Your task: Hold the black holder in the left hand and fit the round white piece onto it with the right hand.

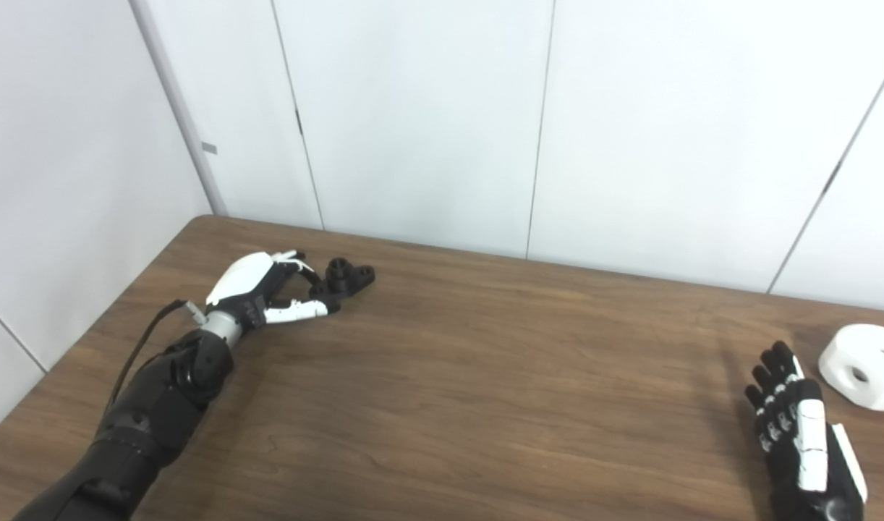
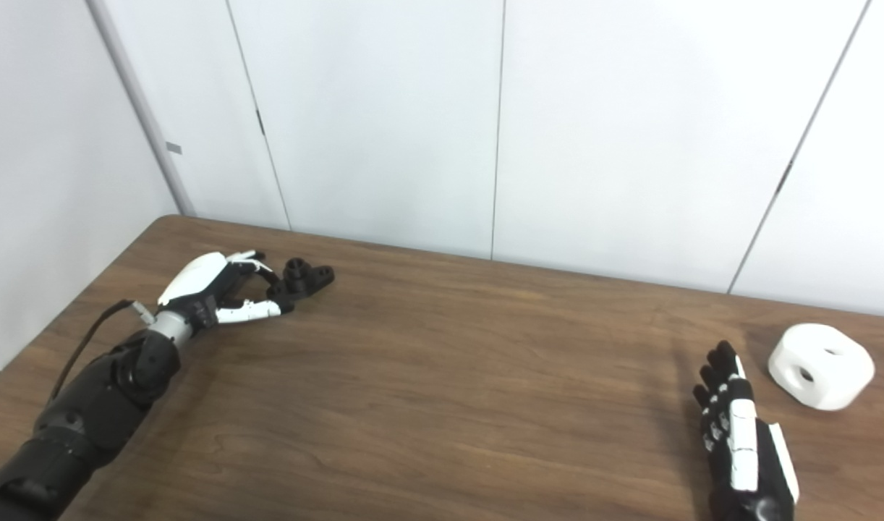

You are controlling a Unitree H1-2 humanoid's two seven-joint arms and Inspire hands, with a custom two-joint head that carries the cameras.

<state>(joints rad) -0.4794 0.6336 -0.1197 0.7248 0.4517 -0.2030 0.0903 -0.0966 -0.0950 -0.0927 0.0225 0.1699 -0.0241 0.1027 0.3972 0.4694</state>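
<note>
The black holder point(image 1: 344, 277) lies on the brown table point(image 1: 485, 376) at the far left. My left hand point(image 1: 265, 293) rests beside it with thumb and fingers open around its left end; whether they touch it is unclear, and nothing is gripped. The round white piece point(image 1: 867, 366), a rounded block with holes in it, sits at the far right of the table. My right hand point(image 1: 800, 427) hovers just left of and nearer than the white piece, fingers extended and apart, holding nothing. In the right eye view the holder point(image 2: 304, 276) and white piece point(image 2: 820, 365) stand the same way.
White wall panels point(image 1: 427, 123) rise behind the table's back edge and along its left side. The wood surface between the two hands is a wide bare stretch. A black cable point(image 1: 142, 347) runs along my left forearm.
</note>
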